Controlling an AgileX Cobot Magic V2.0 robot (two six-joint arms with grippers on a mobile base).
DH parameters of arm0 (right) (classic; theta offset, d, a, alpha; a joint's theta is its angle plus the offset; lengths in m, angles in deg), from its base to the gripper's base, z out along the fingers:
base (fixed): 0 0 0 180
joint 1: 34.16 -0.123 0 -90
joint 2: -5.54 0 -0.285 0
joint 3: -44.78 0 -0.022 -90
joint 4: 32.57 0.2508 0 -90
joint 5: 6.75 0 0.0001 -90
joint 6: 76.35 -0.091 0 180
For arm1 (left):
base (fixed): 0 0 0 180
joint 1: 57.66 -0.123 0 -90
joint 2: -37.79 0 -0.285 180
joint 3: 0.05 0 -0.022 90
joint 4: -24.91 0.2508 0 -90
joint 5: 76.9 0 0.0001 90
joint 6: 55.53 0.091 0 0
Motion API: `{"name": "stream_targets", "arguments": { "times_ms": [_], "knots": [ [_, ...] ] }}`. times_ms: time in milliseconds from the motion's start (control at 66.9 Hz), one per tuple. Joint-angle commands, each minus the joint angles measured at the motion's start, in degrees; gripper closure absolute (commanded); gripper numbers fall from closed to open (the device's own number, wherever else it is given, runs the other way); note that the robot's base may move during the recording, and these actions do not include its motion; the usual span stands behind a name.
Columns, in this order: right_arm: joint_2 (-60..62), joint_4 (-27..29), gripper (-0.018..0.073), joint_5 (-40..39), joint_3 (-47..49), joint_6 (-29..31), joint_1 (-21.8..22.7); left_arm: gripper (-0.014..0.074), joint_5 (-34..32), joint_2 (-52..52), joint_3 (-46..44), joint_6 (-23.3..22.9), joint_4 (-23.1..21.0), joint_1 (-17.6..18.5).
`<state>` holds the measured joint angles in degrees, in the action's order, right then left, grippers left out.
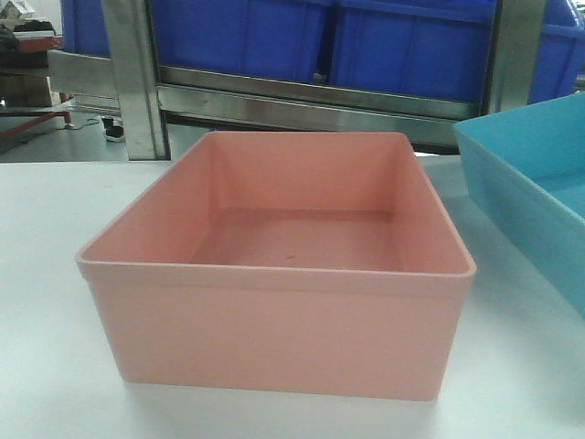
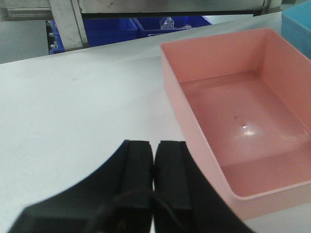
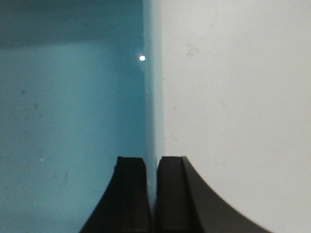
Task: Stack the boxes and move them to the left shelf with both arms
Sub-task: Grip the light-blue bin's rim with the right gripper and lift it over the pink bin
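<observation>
Above table (image 2: 73,97): left fingers (image 2: 138,165) together beside pink tub (image 2: 243,121); right fingers (image 3: 132,194) pinch blue tub (image 3: 58,121).

A warehouse-like workshop: steel-framed rack (image 1: 137,82) holding dark blue crates (image 1: 402,46) behind a white table (image 1: 46,274).

White, flat worktop (image 1: 55,302), front view. We see two open-topped rectangular tubs with rolled rims on it. A salmon pink tub (image 1: 274,338) stands upright near the middle, one short wall facing the camera. A light blue tub (image 1: 539,201) lies just beside it to the right, cut off by the frame edge. A narrow strip of bare worktop separates them. In the right wrist view we note faint marks (image 3: 192,51) on the surface.
</observation>
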<state>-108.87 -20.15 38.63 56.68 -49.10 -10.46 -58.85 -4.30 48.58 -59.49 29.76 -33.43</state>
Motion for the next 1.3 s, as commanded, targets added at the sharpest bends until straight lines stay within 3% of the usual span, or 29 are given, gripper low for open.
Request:
{"name": "stream_targets", "arguments": {
  "times_ms": [0, 433, 613, 792, 926, 1285],
  "knots": [
    [5.59, 3.47, 0.0504, -1.62, 2.78, -0.15, 0.31, 0.0606, -5.1, 0.05, -1.59, 0.13, 0.15, 0.34],
    [15.11, 10.7, 0.0504, 1.92, 2.78, -0.67, -0.06, 0.0606, -5.1, 0.05, -1.59, 0.13, 0.15, 0.34],
    [20.15, 14.98, 0.0504, 4.78, 2.78, -5.33, -0.25, 0.0606, -5.1, 0.05, -1.59, 0.13, 0.15, 0.34],
    [24.81, 15.81, 0.0504, 6.17, 2.78, -15.49, -2.52, 0.0606, -5.1, 0.05, -1.59, 0.13, 0.15, 0.34],
    [28.07, 15.81, 0.0504, 6.53, 2.78, -25.33, -7.13, 0.0606, -5.1, 0.05, -1.59, 0.13, 0.15, 0.34],
    [30.15, 14.46, 0.0503, 2.09, 2.31, -46.08, -24.99, 0.0606, -5.2, 0.05, -1.59, 0.13, 0.15, 0.34]
  ]
}}
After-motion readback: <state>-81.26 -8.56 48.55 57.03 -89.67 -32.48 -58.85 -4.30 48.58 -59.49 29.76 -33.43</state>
